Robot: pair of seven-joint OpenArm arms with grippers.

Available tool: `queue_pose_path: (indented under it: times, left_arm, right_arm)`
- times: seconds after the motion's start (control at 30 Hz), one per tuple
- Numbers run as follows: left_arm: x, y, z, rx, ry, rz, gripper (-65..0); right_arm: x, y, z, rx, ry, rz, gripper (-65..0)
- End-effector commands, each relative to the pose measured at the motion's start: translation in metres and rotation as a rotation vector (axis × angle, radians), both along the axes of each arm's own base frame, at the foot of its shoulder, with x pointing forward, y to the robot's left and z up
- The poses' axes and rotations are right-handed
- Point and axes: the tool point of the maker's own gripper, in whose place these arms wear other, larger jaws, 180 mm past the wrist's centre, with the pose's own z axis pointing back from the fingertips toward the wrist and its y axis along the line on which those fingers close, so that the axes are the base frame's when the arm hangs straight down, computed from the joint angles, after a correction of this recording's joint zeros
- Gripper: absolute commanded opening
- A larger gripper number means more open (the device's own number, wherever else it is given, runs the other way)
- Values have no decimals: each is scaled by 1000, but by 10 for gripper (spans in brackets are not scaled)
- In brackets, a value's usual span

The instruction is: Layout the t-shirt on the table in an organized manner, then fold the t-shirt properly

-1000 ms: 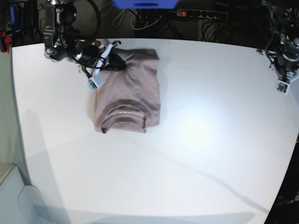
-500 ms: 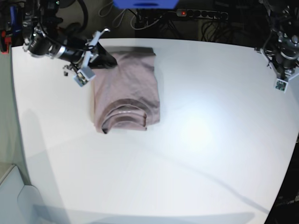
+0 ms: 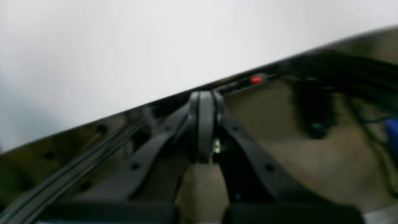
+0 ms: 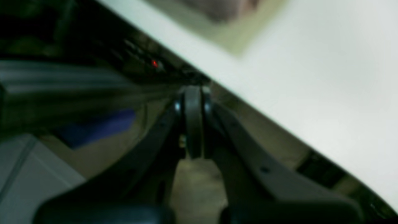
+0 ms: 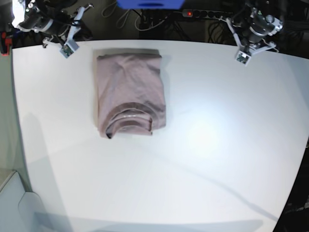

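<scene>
The t-shirt lies folded into a neat mauve-pink rectangle on the far left part of the white table, its collar on top at the near end. My right gripper hangs over the table's far left corner, clear of the cloth. In the right wrist view the right gripper is shut and empty, with a blurred strip of the shirt beyond. My left gripper is above the far edge at the right. The left wrist view shows the left gripper shut on nothing, past the table's edge.
Behind the far edge lie a power strip with a red light, a blue object and tangled cables. A grey-white surface sits off the table's near left corner.
My right gripper has drawn back off the shirt's far end to the far left corner. The left arm has swung from the right edge inward along the far edge. The shirt stays folded.
</scene>
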Motion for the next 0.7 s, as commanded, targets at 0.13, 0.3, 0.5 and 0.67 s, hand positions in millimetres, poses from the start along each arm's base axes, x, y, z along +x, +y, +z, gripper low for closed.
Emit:
queue_pose_path:
  times: [0.13,0.3,0.5,0.67]
  left_arm:
    - [-27,-37,-11,-75,64,-53,-649]
    - [-70,-65,-47,-161,214,-89,-648]
    - [-119,-119,-119,-430,297,0,-648]
    - [-144,-148,-160,-573,360,89,-648]
  right_arm:
    - [-35,-15,-26,-100,66,22,-650]
    - [-82,-25,-71,-141,202,44,-650]
    - [-147,-24,-144,-67,367,1,-650]
    - [-191,-10,-192,27,494,-44,-650]
